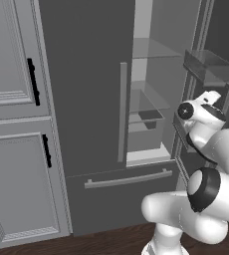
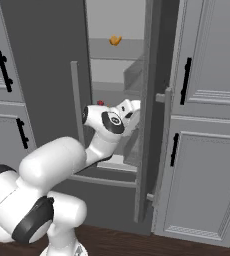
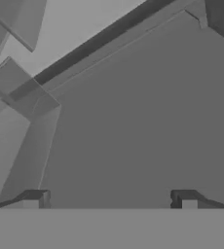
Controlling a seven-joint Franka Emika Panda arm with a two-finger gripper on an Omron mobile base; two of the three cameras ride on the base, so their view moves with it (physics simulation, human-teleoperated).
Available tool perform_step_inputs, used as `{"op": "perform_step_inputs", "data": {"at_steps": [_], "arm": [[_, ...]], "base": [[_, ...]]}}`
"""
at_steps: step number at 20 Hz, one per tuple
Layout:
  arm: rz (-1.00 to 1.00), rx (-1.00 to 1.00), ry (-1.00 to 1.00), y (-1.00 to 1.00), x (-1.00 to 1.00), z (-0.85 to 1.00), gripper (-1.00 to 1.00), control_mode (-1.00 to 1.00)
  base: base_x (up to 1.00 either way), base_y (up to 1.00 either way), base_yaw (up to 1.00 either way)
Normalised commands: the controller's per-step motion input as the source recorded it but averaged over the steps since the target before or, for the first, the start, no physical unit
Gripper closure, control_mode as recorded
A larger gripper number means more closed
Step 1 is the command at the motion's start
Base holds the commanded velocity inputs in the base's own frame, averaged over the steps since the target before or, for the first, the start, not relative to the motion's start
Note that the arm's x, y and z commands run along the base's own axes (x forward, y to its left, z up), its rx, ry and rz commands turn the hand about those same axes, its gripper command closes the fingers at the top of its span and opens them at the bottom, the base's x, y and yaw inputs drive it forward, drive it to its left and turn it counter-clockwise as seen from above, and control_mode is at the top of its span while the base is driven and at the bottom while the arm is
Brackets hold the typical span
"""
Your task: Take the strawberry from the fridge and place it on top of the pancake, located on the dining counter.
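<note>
Tiny bright red strawberry (image 2: 100,103) is seen on fridge shelf at approx 9 o'clock of the two-finger gripper (image 3: 110,199), whose jaws are spread wide, nothing held.

Fridge (image 1: 86,99) sits mid-frame in both base views, right door swung open, left door shut. Panelled cabinets (image 1: 17,124) flank it at frame left in the left base view; more cabinets (image 2: 207,125) at frame right in the right base view. Bottom drawer (image 1: 121,194) lies below the doors. Inside, glass shelves (image 1: 149,50) stacked one above another. Orange-brown lump (image 2: 115,40) on an upper shelf, top centre of the right base view. Strawberry (image 2: 100,103) on a lower shelf, just above the arm's wrist. Door bins (image 1: 208,64) on the open door, upper right of the left base view.
</note>
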Motion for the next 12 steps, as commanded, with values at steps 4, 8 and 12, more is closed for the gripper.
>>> {"op": "perform_step_inputs", "data": {"at_steps": [4, 8, 12], "arm": [[-0.13, 0.00, 0.00, -0.51, -0.04, 0.00, -1.00, -1.00], [-0.05, 0.00, 0.00, -0.33, 0.00, -0.03, -1.00, -1.00], [-0.03, 0.02, 0.00, -0.38, 0.00, -0.01, -1.00, -1.00]], "base": [[0.00, 0.00, 0.00], [0.00, 0.00, 0.00], [0.00, 0.00, 0.00]]}}
